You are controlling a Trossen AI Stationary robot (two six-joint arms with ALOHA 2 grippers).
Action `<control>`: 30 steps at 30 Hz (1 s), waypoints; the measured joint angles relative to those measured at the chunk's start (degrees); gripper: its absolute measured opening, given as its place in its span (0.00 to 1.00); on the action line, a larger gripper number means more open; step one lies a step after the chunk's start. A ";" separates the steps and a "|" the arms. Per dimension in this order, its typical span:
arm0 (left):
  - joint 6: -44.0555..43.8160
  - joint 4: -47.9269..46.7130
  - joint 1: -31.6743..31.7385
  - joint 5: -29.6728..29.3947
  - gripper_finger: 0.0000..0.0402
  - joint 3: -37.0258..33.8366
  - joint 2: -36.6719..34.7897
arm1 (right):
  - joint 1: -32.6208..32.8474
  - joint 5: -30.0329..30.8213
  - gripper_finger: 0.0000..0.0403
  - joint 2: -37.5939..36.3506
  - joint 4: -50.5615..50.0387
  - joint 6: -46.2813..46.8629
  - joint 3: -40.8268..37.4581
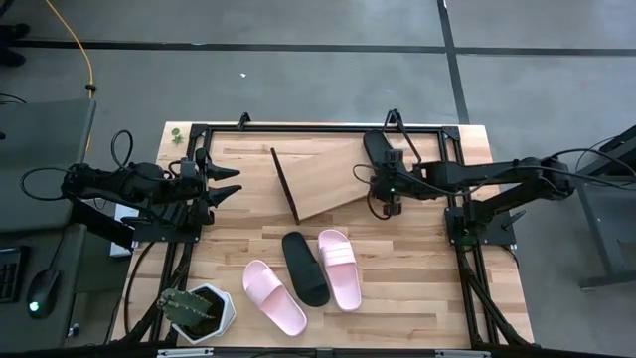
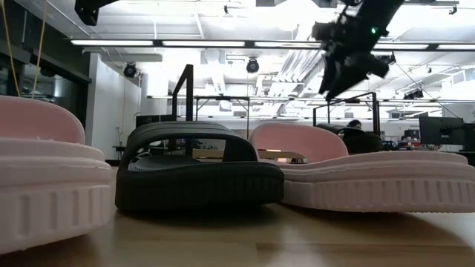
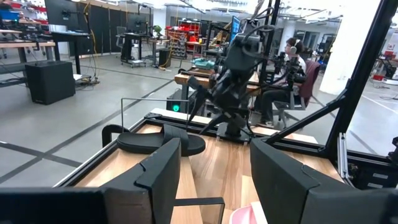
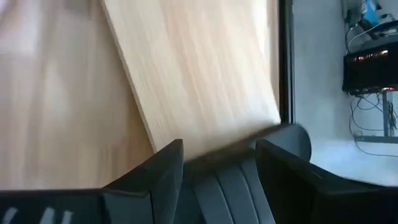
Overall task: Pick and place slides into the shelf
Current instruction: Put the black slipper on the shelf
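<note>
The shelf (image 1: 323, 179) is a slanted light-wood board at the table's far middle. One black slide (image 1: 381, 151) lies on its far right end, sole down. My right gripper (image 1: 384, 199) hovers open just beside that slide (image 4: 230, 183), touching nothing. On the near table lie a pink slide (image 1: 274, 295), a black slide (image 1: 304, 267) and a second pink slide (image 1: 338, 267), side by side on their soles. My left gripper (image 1: 227, 185) waits open at the table's left, pointing level toward the shelf.
A white hexagonal pot with a cactus (image 1: 196, 310) stands at the near left corner. A black metal frame (image 1: 457, 214) runs around the tabletop. Bare wood lies between the shelf and the three slides. People sit at desks in the room beyond.
</note>
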 joint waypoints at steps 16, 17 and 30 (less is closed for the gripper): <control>-8.44 -6.62 -0.01 3.15 0.44 0.00 0.70 | 6.08 -1.83 0.47 0.00 13.40 10.86 1.94; -9.34 -7.47 0.00 3.78 0.44 0.00 1.00 | 6.40 -2.28 0.47 0.00 14.36 11.78 1.94; -17.96 -8.79 -0.01 9.90 0.44 -0.27 13.15 | 12.50 -4.59 0.47 0.00 16.54 20.24 1.94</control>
